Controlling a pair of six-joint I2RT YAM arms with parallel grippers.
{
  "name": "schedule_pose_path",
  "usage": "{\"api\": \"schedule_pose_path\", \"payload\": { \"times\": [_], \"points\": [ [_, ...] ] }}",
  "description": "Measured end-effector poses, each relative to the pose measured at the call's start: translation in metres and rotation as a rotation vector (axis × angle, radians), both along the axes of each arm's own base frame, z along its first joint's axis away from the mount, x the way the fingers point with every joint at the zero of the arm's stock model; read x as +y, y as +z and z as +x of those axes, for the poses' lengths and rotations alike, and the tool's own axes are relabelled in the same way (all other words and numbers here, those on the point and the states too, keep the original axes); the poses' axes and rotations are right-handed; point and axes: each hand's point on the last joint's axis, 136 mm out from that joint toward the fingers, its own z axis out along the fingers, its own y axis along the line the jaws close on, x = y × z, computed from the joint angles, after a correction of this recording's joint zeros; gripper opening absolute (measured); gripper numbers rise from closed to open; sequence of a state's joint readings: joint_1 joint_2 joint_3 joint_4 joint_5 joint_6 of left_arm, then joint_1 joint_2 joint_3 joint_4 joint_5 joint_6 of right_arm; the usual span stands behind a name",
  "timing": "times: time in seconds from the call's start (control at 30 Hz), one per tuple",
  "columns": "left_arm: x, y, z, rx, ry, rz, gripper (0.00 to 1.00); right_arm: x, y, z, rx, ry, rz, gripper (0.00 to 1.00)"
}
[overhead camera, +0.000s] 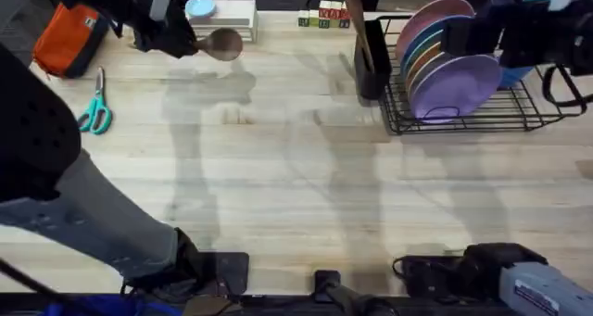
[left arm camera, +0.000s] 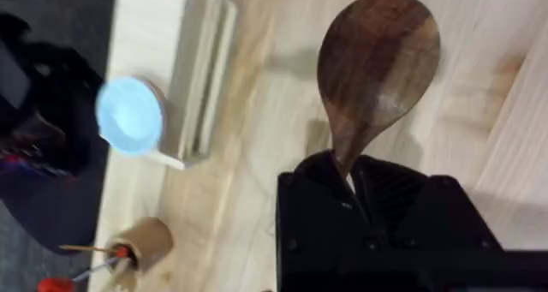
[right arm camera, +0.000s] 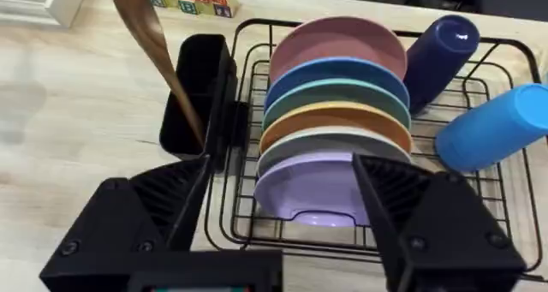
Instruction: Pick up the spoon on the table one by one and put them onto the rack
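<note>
6 plates (right arm camera: 338, 112), 2 cups (right arm camera: 492, 125), 1 spoon (left arm camera: 377, 65)

The left arm reaches to the far left of the desk (overhead camera: 278, 186), where its end effector (overhead camera: 190, 40) holds a spoon (overhead camera: 222, 44), the dark round bowl sticking out to the right above the wood. Just behind it stands a small white stand (overhead camera: 232, 19) with a pale blue round thing (overhead camera: 199, 6) on it. Teal scissors (overhead camera: 94, 112) lie near the left edge, beside an orange bag (overhead camera: 65, 38). At the far right, the black wire rack (overhead camera: 463, 121) holds a row of coloured plates (overhead camera: 445, 66); its caddy (overhead camera: 371, 66) holds a wooden utensil (overhead camera: 357, 24). The right arm hangs dark above the rack.
</note>
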State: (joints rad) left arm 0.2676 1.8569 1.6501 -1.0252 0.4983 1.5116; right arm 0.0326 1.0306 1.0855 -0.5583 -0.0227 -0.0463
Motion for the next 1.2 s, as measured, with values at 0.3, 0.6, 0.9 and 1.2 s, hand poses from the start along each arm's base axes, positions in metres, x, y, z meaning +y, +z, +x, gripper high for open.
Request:
{"api": "schedule_pose_path", "payload": {
  "times": [0.3, 0.6, 0.9, 1.2],
  "points": [
    [-0.075, 0.088, -0.02, -0.217, -0.178, -0.077, 0.041, 0.0, 0.01, -0.006, -0.035, 0.01, -0.014, 0.993],
    [-0.136, 0.109, -0.041, -0.262, -0.333, -0.092, 0.041, 0.0, 0.016, -0.009, -0.056, 0.016, -0.023, 0.993],
    [-0.201, 0.115, -0.067, -0.263, -0.51, -0.152, 0.042, -0.002, 0.029, -0.019, -0.099, 0.008, -0.026, 0.993],
    [-0.236, 0.127, -0.088, -0.264, -0.623, -0.266, 0.043, -0.007, 0.047, -0.031, -0.162, -0.015, -0.037, 0.993]
  ]
}}
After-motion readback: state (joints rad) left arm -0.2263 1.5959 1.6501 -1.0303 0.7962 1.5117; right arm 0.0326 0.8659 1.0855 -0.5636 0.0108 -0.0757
